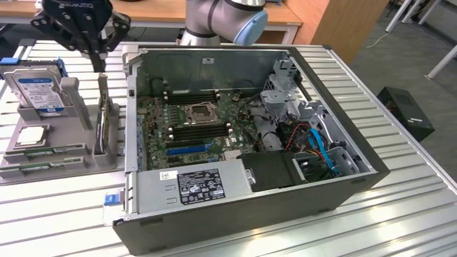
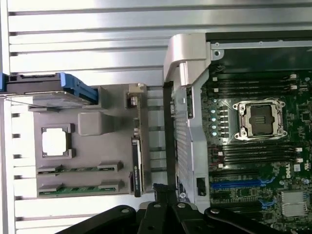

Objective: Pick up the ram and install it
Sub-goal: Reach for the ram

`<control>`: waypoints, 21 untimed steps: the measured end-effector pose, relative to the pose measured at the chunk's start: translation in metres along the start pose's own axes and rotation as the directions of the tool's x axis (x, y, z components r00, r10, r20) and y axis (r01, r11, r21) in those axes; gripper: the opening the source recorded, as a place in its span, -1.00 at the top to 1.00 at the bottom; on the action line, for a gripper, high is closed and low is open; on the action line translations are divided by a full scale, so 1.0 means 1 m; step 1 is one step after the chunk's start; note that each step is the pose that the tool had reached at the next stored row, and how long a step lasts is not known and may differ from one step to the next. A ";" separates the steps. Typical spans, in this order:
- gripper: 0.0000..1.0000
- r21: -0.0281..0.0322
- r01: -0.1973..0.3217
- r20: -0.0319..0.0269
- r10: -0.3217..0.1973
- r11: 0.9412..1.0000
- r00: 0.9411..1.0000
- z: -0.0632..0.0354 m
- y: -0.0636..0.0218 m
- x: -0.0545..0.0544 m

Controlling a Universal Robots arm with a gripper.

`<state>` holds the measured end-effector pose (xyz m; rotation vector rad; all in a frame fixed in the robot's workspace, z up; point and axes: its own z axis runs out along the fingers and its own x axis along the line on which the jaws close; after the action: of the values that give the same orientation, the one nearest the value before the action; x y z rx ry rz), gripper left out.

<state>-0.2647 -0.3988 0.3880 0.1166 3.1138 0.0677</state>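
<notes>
1. Nearest me: an upright card in the gray holder beside the open computer case (image 1: 357, 184).
2. Gripper (image 1: 98, 67) (image 2: 163, 195): fingers pressed fully together, and I see nothing held between them.
3. It hangs over the gray holder (image 1: 75, 92), just above an upright card (image 1: 104, 115). I cannot tell whether they touch.
4. Ram (image 1: 44, 153) stands on its long edge in the holder with a second stick (image 1: 34, 167) alongside. Both are next to the processor chip (image 1: 30, 136) and well apart from the gripper.
</notes>
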 end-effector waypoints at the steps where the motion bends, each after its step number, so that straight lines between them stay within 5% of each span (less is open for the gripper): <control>1: 0.79 0.000 0.000 0.000 0.000 1.000 1.000 0.0000 -0.0003 0.004; 21: 0.79 0.001 0.000 -0.001 0.000 1.000 1.000 0.0003 -0.0046 0.061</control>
<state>-0.3260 -0.3988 0.3861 0.1168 3.1153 0.0656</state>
